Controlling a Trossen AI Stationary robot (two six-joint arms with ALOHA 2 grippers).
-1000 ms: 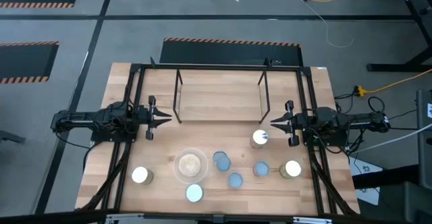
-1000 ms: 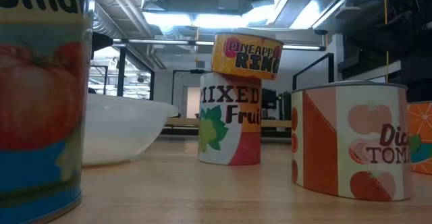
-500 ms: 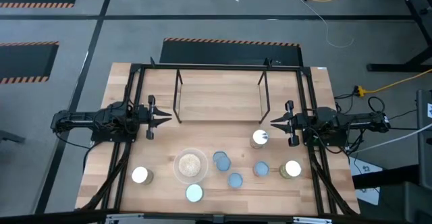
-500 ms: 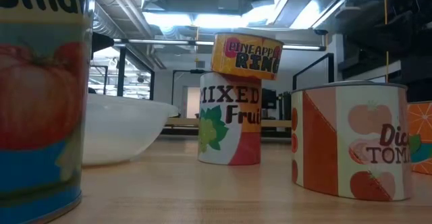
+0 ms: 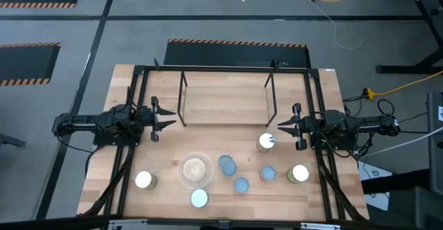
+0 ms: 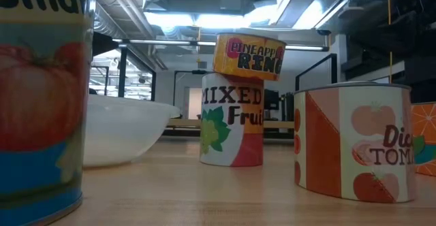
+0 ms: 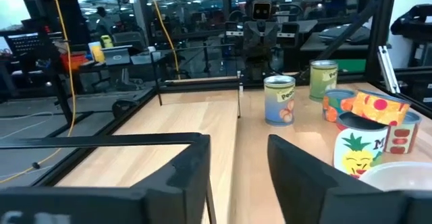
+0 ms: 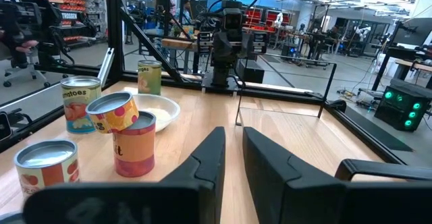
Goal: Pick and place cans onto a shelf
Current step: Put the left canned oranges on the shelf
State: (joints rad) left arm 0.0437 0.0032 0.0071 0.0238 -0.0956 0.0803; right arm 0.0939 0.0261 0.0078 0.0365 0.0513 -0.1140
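Note:
Several cans stand upright on their bases on the near half of the table: silver-topped ones (image 5: 145,180) (image 5: 299,173) (image 5: 266,142) and bluish-grey ones (image 5: 199,198) (image 5: 241,185) (image 5: 267,173). One can (image 6: 249,56) lies tilted on top of another (image 6: 231,129). The shelf (image 5: 225,98) stands at the far middle. My left gripper (image 5: 169,124) is open and empty at the shelf's left. My right gripper (image 5: 280,126) hovers at the shelf's right, fingers almost together, holding nothing. Its nearest can is a little nearer.
A clear bowl (image 5: 196,167) with tan contents sits among the cans. A black frame (image 5: 138,71) runs around the table. The wood between the two grippers and in front of the shelf is bare.
My left gripper's fingers have spread a little apart; its arm stays in place. Nothing else has moved.

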